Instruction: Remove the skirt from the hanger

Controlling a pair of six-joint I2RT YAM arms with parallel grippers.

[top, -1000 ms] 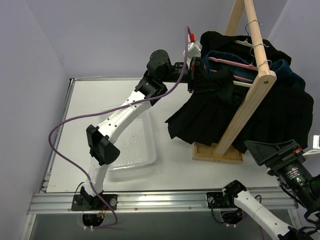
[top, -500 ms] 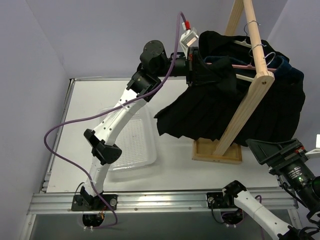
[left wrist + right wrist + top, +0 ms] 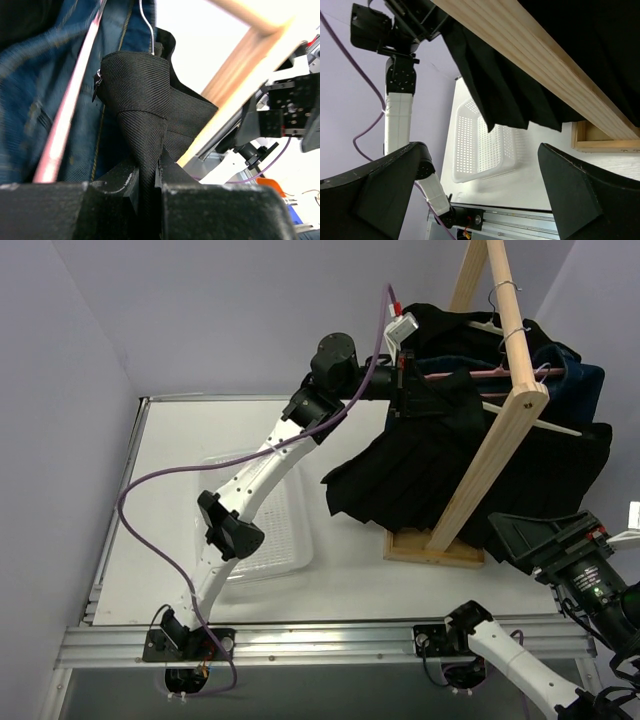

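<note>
Lavender walls back a white table (image 3: 170,470). The black pleated skirt (image 3: 420,475) hangs with the cream hanger (image 3: 550,423) on the wooden rack (image 3: 497,430), its hem flared above the table. The left gripper (image 3: 150,167) is clamped on a bunched fold of the skirt's waistband. The right gripper (image 3: 481,149) stands fully spread, holding nothing, high in front of the rack.

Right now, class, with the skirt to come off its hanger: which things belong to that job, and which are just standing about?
Job: black pleated fabric skirt; pale cream plastic hanger; left gripper, shut on the skirt.
Bystanders: pink hanger; blue denim garment; wooden rack; white perforated plastic basket; right gripper, open.
</note>
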